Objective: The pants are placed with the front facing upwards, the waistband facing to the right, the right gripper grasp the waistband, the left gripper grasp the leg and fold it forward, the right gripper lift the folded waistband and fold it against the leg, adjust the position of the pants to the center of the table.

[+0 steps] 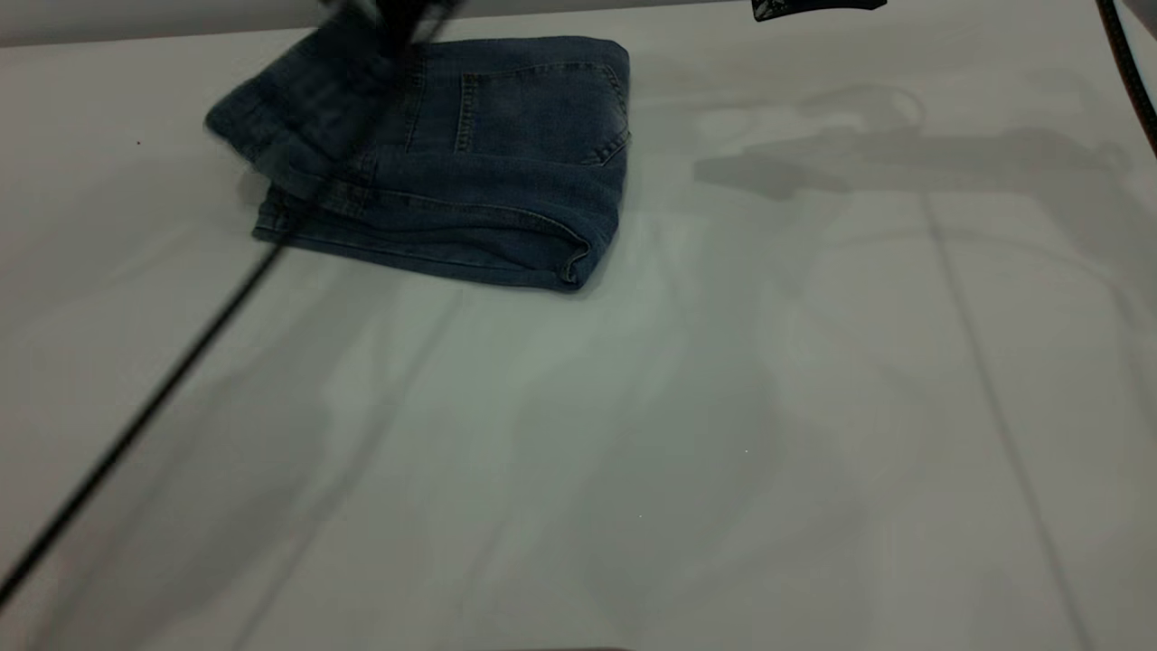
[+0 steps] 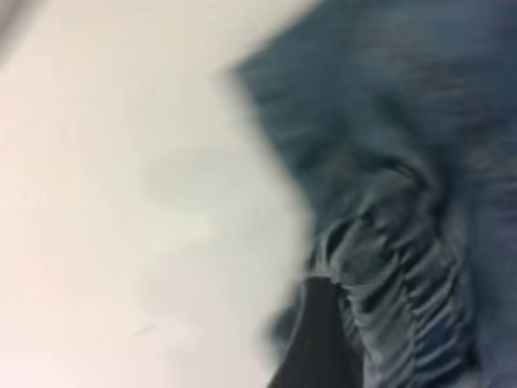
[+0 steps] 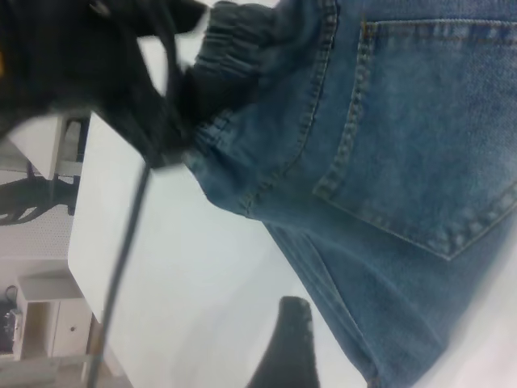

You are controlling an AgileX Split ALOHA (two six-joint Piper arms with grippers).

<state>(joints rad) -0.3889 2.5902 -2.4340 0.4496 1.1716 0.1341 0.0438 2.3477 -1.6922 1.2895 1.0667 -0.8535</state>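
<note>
The folded pants (image 1: 443,158) lay far left on the table (image 1: 723,434), the blurred left gripper (image 1: 389,23) over their waistband (image 3: 234,61) with its cable (image 1: 145,416) crossing them. Its claw's state I couldn't tell. The right gripper (image 1: 813,7) sat cut off at the far edge, equally unreadable.

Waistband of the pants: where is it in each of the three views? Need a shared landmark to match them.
Exterior view: the waistband is the blurred left end of the folded pants, under the left gripper.
Left wrist view: the waistband shows as crinkled gathers beside that gripper's dark finger.
Right wrist view: the waistband is the ruched strip next to the left gripper.
Shared landmark: the left gripper at the waistband.
</note>
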